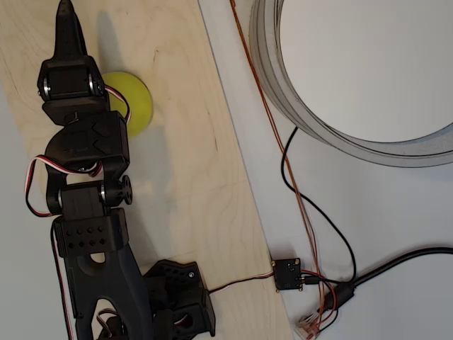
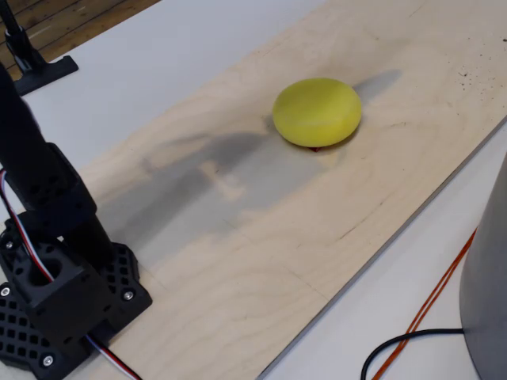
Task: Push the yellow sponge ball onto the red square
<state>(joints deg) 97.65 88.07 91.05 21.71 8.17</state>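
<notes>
While the yellow sponge ball point(image 2: 317, 112) covers the red square point(image 2: 316, 148), the arm point(image 1: 85, 163) stretches above.

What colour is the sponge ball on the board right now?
Bright yellow. The sponge ball shows best in the fixed view, resting on the plywood board.

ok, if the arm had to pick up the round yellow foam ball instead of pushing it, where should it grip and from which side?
Probably from above, across the widest middle of the round yellow foam ball: it sits squat and free on the plywood board, with both flanks clear.
</notes>
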